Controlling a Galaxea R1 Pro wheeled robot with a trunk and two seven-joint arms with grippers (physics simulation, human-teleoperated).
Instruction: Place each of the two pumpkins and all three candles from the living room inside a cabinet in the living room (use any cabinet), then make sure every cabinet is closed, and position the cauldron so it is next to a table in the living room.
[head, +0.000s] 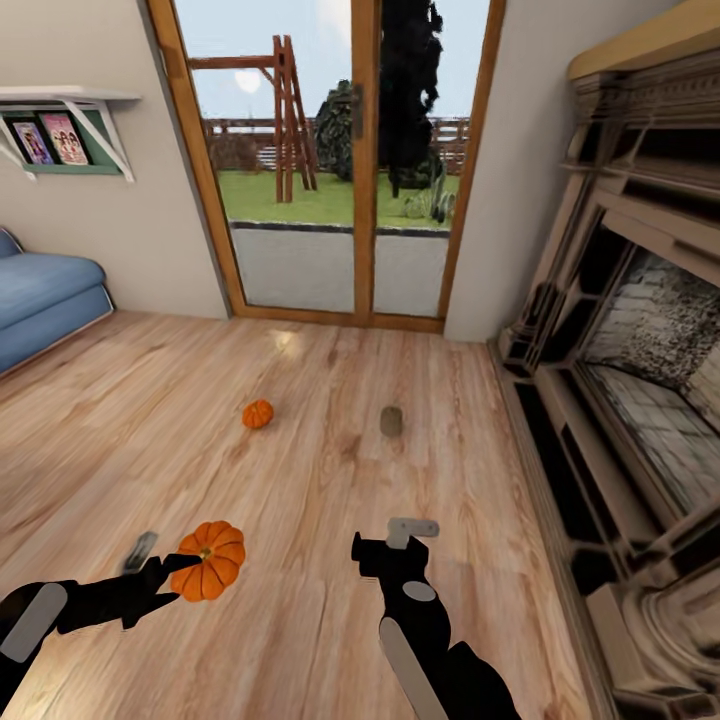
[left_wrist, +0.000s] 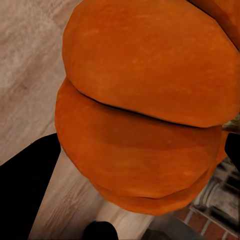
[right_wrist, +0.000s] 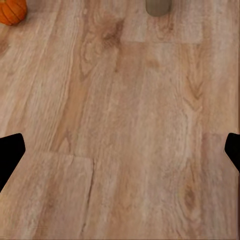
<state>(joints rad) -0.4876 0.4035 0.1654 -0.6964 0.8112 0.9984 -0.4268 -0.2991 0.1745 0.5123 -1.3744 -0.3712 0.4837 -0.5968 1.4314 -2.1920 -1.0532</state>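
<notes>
Nearest us, one pumpkin is pinched in our left gripper above the wood floor; our right gripper hangs spread and empty. We count two pumpkins, the second pumpkin on the floor ahead, and one candle standing near it. Two framed pictures bear no legible writing.

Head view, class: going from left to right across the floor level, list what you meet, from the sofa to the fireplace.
Sofa → left end effector → held pumpkin → far pumpkin → candle → right end effector → fireplace.
</notes>
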